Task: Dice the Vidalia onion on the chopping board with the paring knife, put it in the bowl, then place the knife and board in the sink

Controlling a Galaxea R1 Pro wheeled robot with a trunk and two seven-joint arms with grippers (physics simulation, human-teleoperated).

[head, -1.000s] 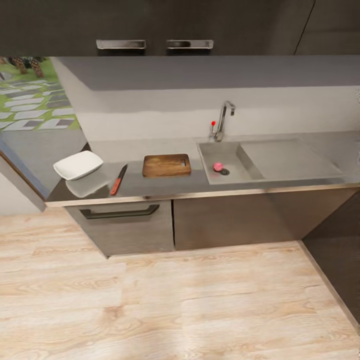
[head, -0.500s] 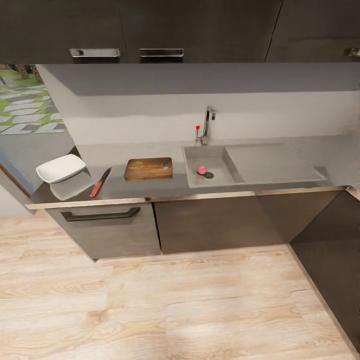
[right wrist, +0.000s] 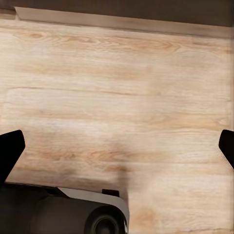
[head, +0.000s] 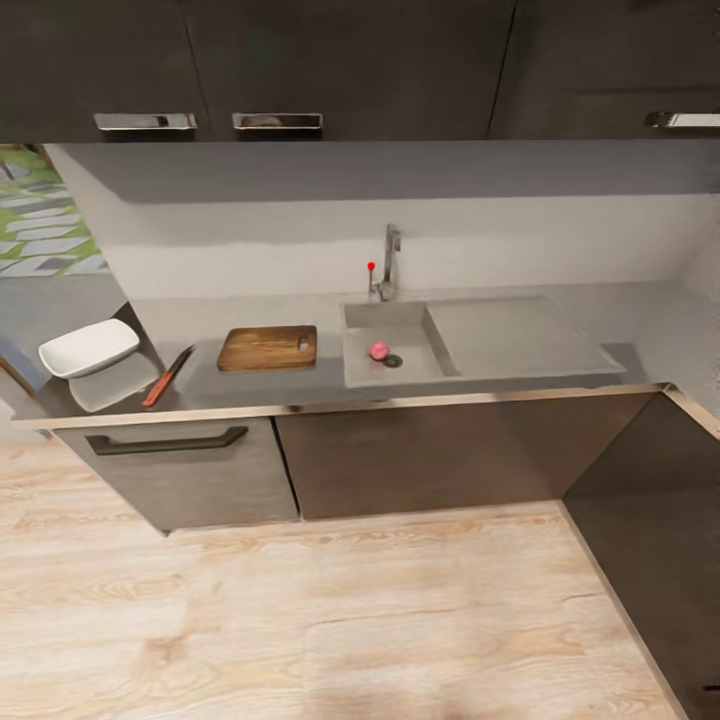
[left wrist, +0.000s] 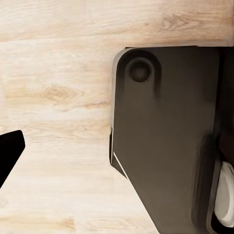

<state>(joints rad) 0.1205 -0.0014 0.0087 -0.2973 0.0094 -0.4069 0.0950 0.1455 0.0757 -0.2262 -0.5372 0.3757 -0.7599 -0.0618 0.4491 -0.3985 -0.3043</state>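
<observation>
The light wooden floor [head: 350, 610] spreads below the robot's head camera, and both wrist cameras look down on it. The surface [head: 300, 385] runs long across the head view over dark cabinet fronts. Set into it, the sink [head: 440, 345] lies with its long axis along the surface, drainboard wing toward the right. The Vidalia onion [head: 379, 351], shown pink, sits in the basin just beside the drain. Left of the sink, the chopping board [head: 268, 347] lies lengthwise along the surface, its slot handle toward the sink. Farther left sits the bowl [head: 88, 346], with the paring knife [head: 167, 377] between bowl and board, blade pointing away toward the wall. Compared with a second ago, the whole view has shifted; the camera moved, not the things. All these lie well apart from both jaws: the left gripper [left wrist: 9, 156] shows one dark fingertip, so its state cannot be told; the right gripper [right wrist: 117, 151] has its jaws spread wide.
</observation>
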